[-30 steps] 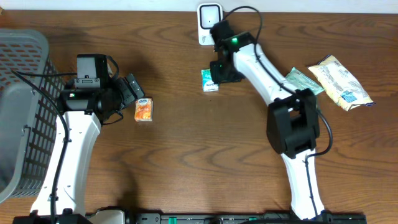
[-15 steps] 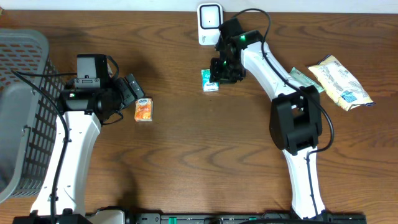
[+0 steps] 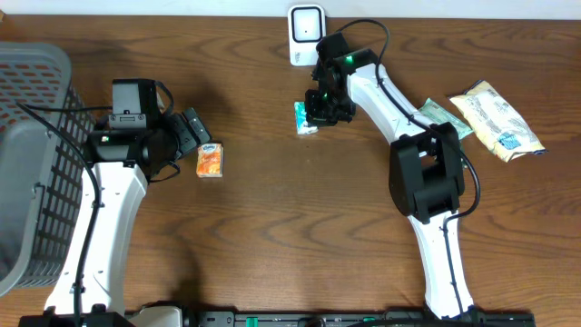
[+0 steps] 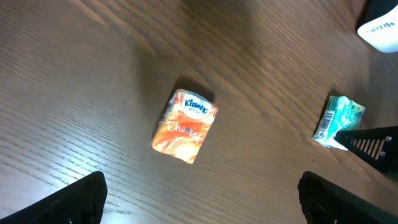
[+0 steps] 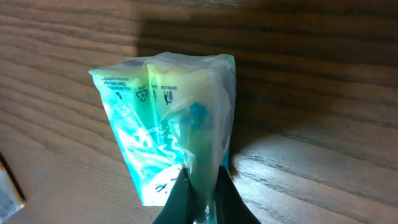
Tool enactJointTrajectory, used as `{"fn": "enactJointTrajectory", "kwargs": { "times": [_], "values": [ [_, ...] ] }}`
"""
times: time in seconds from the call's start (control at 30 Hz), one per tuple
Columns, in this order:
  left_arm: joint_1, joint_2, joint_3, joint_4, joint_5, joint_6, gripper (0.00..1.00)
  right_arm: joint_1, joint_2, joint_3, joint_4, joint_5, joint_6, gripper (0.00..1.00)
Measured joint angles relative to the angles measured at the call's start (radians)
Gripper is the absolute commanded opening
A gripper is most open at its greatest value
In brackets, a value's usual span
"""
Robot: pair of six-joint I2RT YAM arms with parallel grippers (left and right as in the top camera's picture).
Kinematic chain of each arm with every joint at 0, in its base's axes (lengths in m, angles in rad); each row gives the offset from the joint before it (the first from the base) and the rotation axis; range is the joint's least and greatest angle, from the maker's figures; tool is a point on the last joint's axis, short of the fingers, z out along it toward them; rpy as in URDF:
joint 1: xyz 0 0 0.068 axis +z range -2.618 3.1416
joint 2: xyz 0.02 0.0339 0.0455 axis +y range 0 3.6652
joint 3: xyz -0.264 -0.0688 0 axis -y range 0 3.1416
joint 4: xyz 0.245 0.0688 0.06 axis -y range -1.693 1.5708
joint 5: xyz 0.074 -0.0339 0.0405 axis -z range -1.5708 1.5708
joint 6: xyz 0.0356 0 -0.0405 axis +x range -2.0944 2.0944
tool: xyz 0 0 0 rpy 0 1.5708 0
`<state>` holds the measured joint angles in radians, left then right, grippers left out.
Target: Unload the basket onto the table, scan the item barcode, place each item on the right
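Note:
A teal tissue packet (image 3: 305, 118) lies on the wooden table just below the white barcode scanner (image 3: 306, 32). My right gripper (image 3: 320, 109) is shut on a pinched fold of the packet's wrapper. In the right wrist view the teal packet (image 5: 163, 124) fills the centre, and the right gripper (image 5: 202, 202) clamps its lower edge. An orange Kleenex pack (image 3: 210, 160) lies at the left, and my left gripper (image 3: 194, 134) stands open just beside it. In the left wrist view the orange pack (image 4: 185, 126) lies ahead of the wide-open left gripper (image 4: 200, 198), untouched.
A grey plastic basket (image 3: 36, 163) stands at the far left edge. A green sachet (image 3: 445, 118) and a pale yellow snack bag (image 3: 495, 120) lie at the right. The left wrist view also shows the teal packet (image 4: 337, 120) and a corner of the scanner (image 4: 379, 28).
My right gripper has closed onto the teal packet's wrapper, and its wrist has shifted slightly over the packet. The left arm and the orange pack have not moved.

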<state>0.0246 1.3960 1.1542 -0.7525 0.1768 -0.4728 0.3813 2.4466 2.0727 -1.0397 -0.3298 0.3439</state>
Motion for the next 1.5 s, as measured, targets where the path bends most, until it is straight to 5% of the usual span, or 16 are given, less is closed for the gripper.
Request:
{"fn": "enactJointTrajectory", "kwargs": {
  "times": [0.33, 0.47, 0.87, 1.1, 1.33, 1.5],
  "values": [
    [0.000, 0.000, 0.000, 0.000, 0.000, 0.000, 0.98, -0.143, -0.153, -0.010, -0.023, -0.505, -0.340, 0.01],
    [0.000, 0.000, 0.000, 0.000, 0.000, 0.000, 0.98, -0.239, -0.235, -0.007, -0.023, -0.774, -0.344, 0.01],
    [0.000, 0.000, 0.000, 0.000, 0.000, 0.000, 0.98, -0.371, -0.230, -0.007, -0.040, -1.163, -0.196, 0.01],
    [0.000, 0.000, 0.000, 0.000, 0.000, 0.000, 0.98, -0.373, -0.230, -0.007, -0.047, -1.128, -0.175, 0.01],
    [0.000, 0.000, 0.000, 0.000, 0.000, 0.000, 0.98, -0.235, -0.228, 0.010, -0.032, -0.629, -0.111, 0.01],
    [0.000, 0.000, 0.000, 0.000, 0.000, 0.000, 0.98, -0.150, -0.227, 0.191, -0.019, -0.351, -0.090, 0.01]
  ]
}}
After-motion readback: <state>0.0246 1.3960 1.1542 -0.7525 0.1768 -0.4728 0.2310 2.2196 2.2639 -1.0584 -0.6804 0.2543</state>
